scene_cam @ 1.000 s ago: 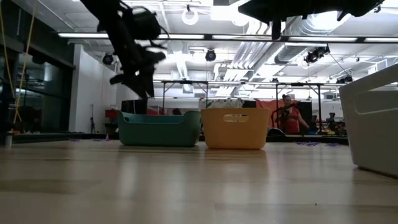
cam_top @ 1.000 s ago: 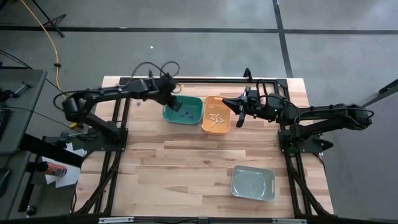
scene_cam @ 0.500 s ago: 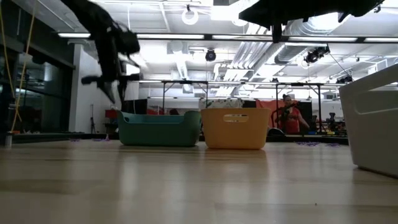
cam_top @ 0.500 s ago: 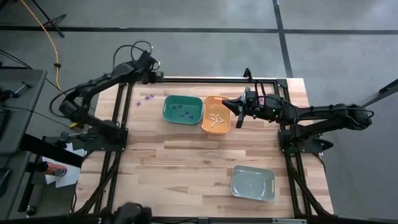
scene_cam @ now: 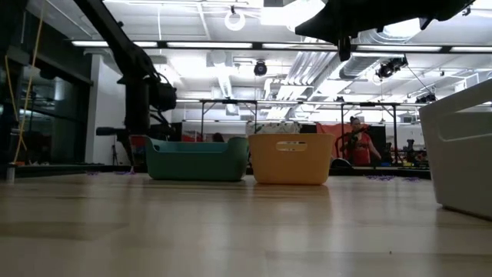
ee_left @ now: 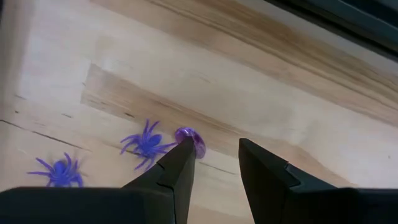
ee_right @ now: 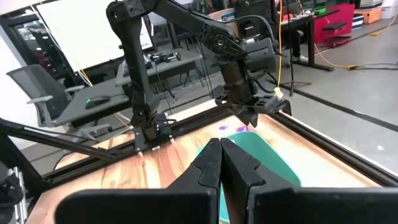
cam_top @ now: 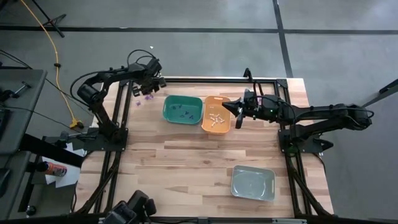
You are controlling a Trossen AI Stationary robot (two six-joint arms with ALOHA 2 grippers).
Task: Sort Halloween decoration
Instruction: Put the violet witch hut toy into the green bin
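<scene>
- On the desk (cam_top: pixel 186 162)'s far left corner, purple trinkets (ee_left: pixel 149 143) lie loose; the left tool (ee_left: pixel 214 165) hovers part-open and empty, one tip touching a purple disc (ee_left: pixel 186 135).
- Closing could flick the disc or the spider beside it away.
- Right tool (ee_right: pixel 221 163), shut and empty, waits by the orange bin (cam_top: pixel 216 114).
</scene>
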